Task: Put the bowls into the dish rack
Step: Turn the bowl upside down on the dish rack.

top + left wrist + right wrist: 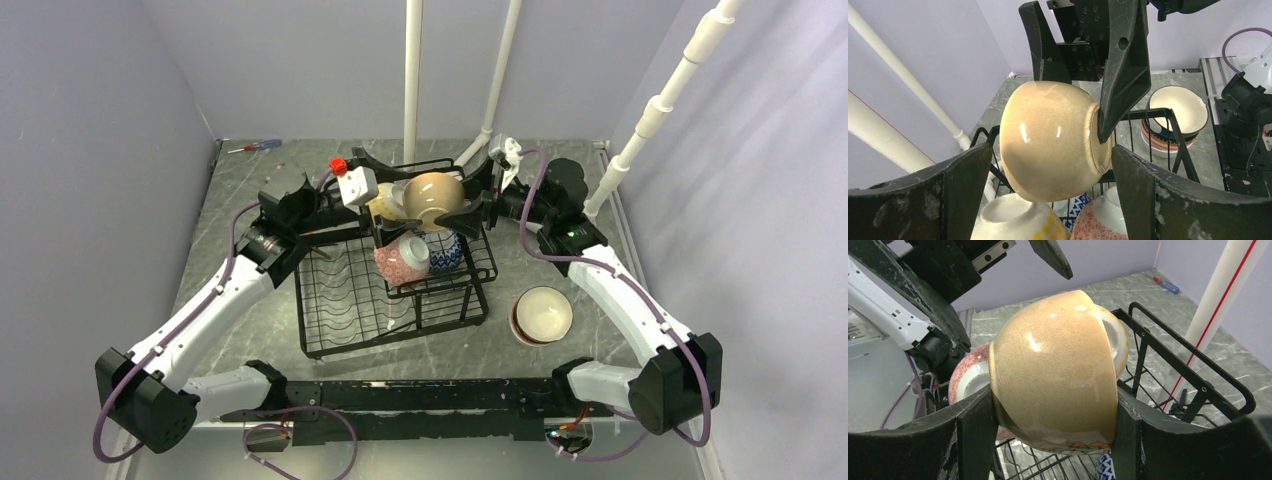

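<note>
Black right hand (pixel 1055 402) is clamping the tan bowl (pixel 1053 355) on its side, the left hand (pixel 1050 150) is gaping released with a finger either side of that bowl, and just below a pink bowl (pixel 401 260) and a yellow-dotted bowl (pixel 1010 220) are lying in the dish rack (pixel 340 312).

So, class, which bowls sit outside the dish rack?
The striped, cream-lined bowl upright on the table right of the dish rack and at least one more stacked under it; the others are in or above the rack.
</note>
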